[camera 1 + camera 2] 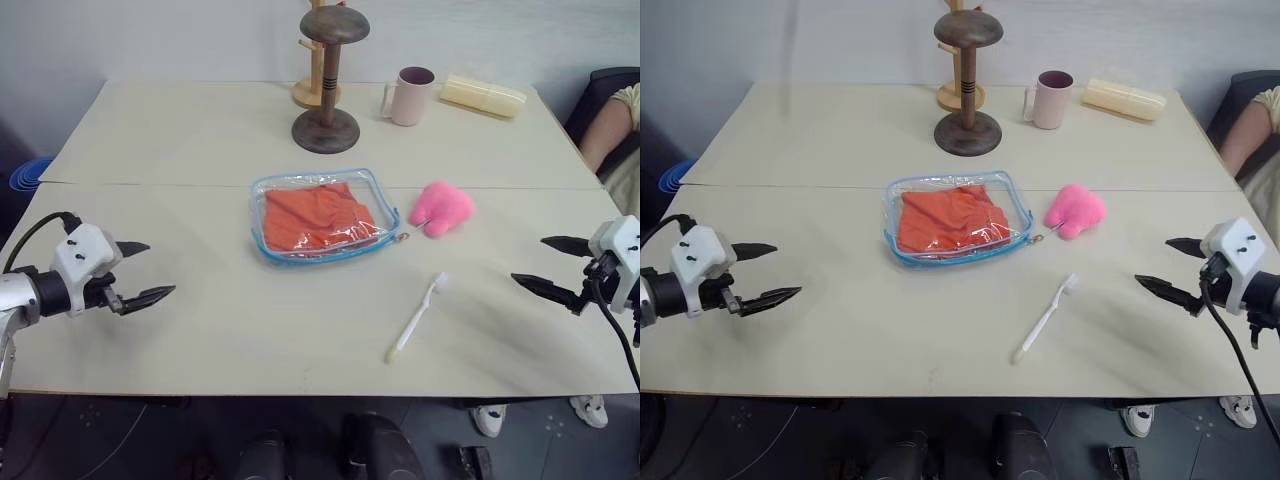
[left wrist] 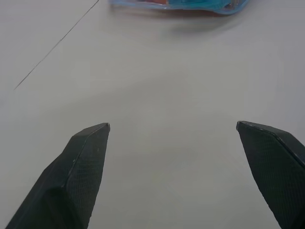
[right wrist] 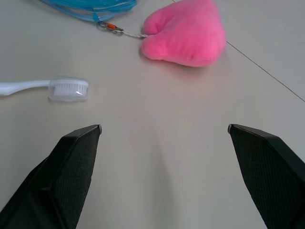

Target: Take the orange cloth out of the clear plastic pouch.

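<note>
Left wrist view crops the clear plastic pouch [image 2: 181, 5]; both grippers' fingers spread, empty.

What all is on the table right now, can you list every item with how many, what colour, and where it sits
clear plastic pouch: 1, see-through with blue trim, middle of the table, lying flat
orange cloth: 1, bright orange, inside the pouch
plush toy: 1, pink, just right of the pouch, joined to its zipper pull by a small chain
toothbrush: 1, white, in front of the plush toy, lying at a slant
mug: 1, pale pink, far side, right of centre
wooden stand: 1, dark brown, far side, behind the pouch
lighter wooden rack: 1, light wood, behind the dark stand
long case: 1, pale yellow, far right corner
table: 1, beige
person's arm: 1, at the right edge
left gripper: 1, black fingers, open, near left
right gripper: 1, black fingers, open, near right
</note>
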Available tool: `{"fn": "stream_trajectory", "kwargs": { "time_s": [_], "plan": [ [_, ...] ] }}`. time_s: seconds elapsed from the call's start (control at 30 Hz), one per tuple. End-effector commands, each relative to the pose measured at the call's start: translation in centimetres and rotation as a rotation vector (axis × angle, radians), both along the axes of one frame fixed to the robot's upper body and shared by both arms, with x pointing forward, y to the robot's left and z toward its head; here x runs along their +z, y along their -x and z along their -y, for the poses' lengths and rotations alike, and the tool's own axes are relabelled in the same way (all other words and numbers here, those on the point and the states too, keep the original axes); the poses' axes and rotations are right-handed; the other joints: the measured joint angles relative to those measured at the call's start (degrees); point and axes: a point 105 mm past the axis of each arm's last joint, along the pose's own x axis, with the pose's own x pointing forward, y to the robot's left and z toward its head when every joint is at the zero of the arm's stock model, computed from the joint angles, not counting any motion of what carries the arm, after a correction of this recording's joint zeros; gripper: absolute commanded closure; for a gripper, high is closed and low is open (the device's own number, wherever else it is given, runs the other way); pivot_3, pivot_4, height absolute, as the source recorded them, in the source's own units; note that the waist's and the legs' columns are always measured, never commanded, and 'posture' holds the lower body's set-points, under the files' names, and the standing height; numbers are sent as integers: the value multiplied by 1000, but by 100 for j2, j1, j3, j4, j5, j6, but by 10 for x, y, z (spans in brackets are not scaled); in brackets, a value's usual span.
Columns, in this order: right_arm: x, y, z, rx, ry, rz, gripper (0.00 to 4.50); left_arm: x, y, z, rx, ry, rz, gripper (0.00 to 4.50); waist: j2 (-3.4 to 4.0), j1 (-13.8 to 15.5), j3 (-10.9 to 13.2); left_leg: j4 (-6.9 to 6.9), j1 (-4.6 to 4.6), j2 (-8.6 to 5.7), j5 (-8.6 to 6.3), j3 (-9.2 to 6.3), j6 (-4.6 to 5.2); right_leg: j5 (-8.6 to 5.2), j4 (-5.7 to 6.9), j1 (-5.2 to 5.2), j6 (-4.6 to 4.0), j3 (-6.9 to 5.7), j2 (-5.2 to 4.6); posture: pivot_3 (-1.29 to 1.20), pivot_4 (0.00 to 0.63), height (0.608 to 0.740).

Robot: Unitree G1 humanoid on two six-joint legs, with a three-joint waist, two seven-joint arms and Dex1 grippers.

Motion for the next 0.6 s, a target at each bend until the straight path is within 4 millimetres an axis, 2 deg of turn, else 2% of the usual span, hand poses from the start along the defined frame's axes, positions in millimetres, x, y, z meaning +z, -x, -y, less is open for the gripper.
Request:
{"fn": "stream_trajectory", "kwargs": {
  "time_s": [0.03, 0.3, 0.4, 0.5, 0.6],
  "plan": [
    [10, 3, -9, 25, -40, 15, 37, 10, 2, 14, -49, 36, 13, 0, 0, 0, 0, 0, 0, 0, 0, 0, 0, 0, 0, 0, 0, 0, 0, 0, 150, 740],
    [11, 8, -18, 36, -51, -4, 37, 16, 5, 29, -104, 93, -12, 0, 0, 3, 0, 0, 0, -1, 0, 0, 0, 0, 0, 0, 0, 2, 0, 0, 150, 740],
    [14, 14, -34, 78, -77, -10, 37, 24, 13, 53, -210, 168, -59, 0, 0, 13, 0, 0, 0, 0, 0, -2, 0, 0, 0, 0, 0, 1, 0, 0, 150, 740],
    [14, 22, -56, 139, -71, -12, 37, 26, 30, 99, -421, 194, -150, 0, 0, 27, 0, 0, -2, -2, 0, -4, 0, 0, -1, 2, 0, 3, 0, 0, 150, 740],
    [15, 28, -69, 176, -51, -4, 37, 32, 32, 127, -504, 217, -160, 0, 0, 54, 0, 1, -2, -3, 0, -5, 0, 0, -3, 4, 0, 3, 1, 0, 150, 740]
  ]
}}
